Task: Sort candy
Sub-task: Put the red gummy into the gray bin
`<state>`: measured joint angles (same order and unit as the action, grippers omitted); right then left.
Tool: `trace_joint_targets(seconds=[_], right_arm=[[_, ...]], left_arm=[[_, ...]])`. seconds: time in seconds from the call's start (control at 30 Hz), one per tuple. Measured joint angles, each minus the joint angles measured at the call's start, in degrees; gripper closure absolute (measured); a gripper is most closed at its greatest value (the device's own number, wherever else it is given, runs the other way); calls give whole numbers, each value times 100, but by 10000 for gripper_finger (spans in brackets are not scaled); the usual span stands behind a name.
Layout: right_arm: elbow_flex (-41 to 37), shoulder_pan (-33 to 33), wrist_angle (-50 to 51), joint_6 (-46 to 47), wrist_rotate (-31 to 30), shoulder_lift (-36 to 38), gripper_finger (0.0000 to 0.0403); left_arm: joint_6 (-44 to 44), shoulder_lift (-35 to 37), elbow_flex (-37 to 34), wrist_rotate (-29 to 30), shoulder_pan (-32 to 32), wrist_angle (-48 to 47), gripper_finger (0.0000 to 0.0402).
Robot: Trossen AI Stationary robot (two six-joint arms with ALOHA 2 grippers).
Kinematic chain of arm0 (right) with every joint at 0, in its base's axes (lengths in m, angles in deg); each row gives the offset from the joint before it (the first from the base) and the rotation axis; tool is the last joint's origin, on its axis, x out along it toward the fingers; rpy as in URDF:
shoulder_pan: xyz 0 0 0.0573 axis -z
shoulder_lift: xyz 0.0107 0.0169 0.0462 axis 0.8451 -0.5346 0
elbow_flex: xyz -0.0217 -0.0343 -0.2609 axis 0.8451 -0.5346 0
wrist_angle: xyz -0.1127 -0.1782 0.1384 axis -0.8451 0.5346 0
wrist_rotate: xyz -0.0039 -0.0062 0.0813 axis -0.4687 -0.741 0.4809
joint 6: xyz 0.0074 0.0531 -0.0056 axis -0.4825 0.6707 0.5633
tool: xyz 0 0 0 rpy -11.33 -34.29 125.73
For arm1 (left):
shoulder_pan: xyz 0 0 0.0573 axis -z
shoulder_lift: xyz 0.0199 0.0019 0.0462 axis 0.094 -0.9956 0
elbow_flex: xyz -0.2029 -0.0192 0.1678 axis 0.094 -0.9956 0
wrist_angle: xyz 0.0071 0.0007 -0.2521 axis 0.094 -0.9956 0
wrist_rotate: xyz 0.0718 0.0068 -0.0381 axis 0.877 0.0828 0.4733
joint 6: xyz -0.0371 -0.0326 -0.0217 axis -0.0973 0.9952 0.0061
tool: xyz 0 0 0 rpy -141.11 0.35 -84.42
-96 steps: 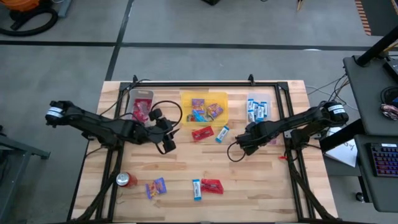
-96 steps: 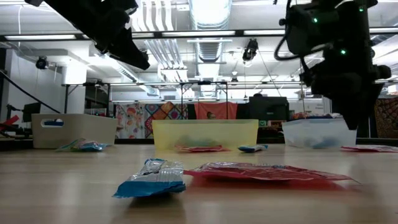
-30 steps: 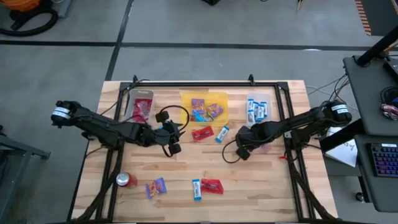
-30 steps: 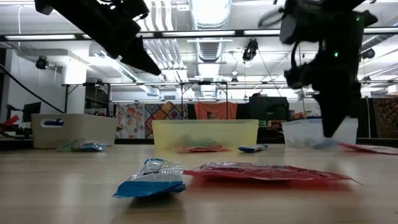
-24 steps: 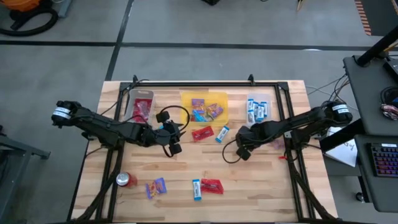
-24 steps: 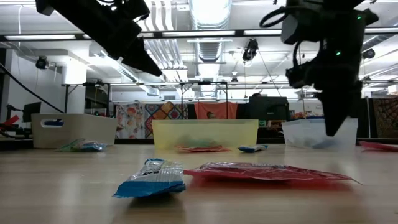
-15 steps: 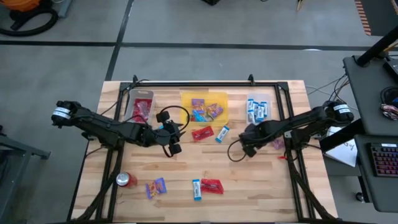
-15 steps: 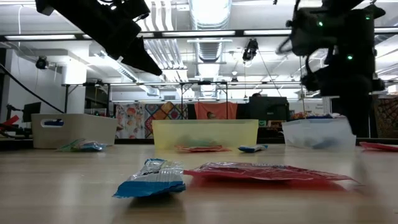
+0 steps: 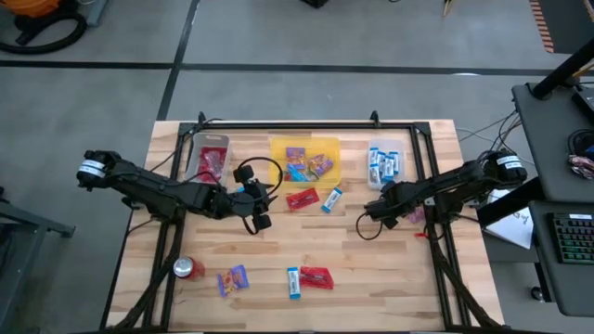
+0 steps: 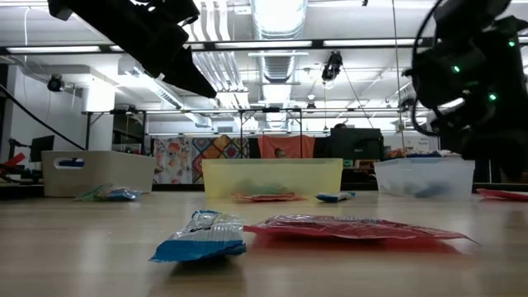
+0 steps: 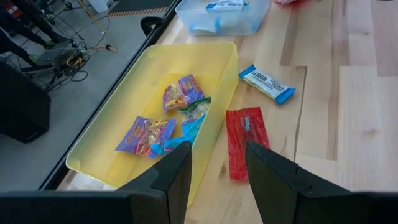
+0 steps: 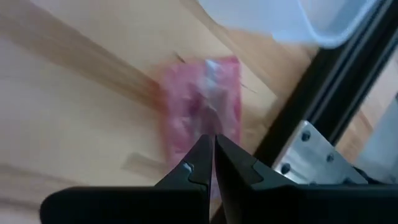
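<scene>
while the left gripper (image 11: 216, 163) hovers parted above a red packet (image 11: 245, 142), the right gripper (image 12: 213, 163) hangs pinched together over a pink packet (image 12: 202, 109).

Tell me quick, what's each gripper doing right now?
Left gripper: open, holding nothing, beside the yellow bin.
Right gripper: shut, empty, over a red packet.

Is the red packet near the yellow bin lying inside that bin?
No, the red packet lies flat on the wooden table, just outside the yellow bin.
</scene>
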<state>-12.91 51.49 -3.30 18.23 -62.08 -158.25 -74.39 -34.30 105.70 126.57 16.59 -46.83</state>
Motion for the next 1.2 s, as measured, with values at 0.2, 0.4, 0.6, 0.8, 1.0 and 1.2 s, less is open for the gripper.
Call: trace_joint_targets(seconds=[0.2, 0.4, 0.6, 0.8, 1.0, 1.2], right_arm=[[-390, -2, -577, 171, 113, 0, 390], [-458, -2, -1673, -46, 252, 5, 390], [-79, -17, -2271, -308, 523, 9, 390], [410, -17, -2248, -778, 519, 35, 390], [500, 145, -1794, -700, 934, 50, 376], [495, 186, -1167, -594, 951, 46, 291]], left_arm=[[-4, 0, 0, 0, 0, 2, 267], [-3, 0, 0, 0, 0, 29, 267], [-4, 2, 0, 0, 0, 37, 267], [-4, 2, 0, 0, 0, 35, 267], [-7, 2, 0, 0, 0, 35, 267], [-9, 3, 0, 0, 0, 33, 267]])
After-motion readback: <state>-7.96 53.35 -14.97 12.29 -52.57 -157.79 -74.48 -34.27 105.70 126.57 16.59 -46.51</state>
